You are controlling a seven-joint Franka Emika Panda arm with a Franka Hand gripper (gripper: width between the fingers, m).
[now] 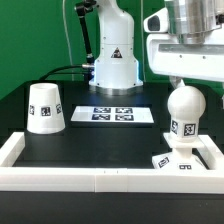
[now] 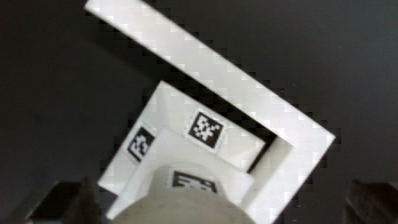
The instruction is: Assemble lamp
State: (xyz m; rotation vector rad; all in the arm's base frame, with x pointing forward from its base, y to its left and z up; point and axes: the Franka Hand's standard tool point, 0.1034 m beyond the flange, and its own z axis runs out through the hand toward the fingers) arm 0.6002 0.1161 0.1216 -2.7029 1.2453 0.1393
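1. The claw [image 1: 183,84] hung spread just above the bulb [image 1: 186,104], pinching nothing.
2. The bulb stood upright on the base [image 1: 178,160], at the exterior view's right.
3. Looked like the bulb-seating step: next move probably called for gripping and twisting it.
4. The shade [image 1: 45,108] sat well apart.

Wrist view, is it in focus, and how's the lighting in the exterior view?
Wrist view: soft in places; the bulb nearest the lens is a blurred grey mass, but the tags on the base are clear enough to make out their patterns. Exterior view: sharper and evenly lit; the shade and the bulb show gentle shading with no harsh glare; shadows barely show on the black table.
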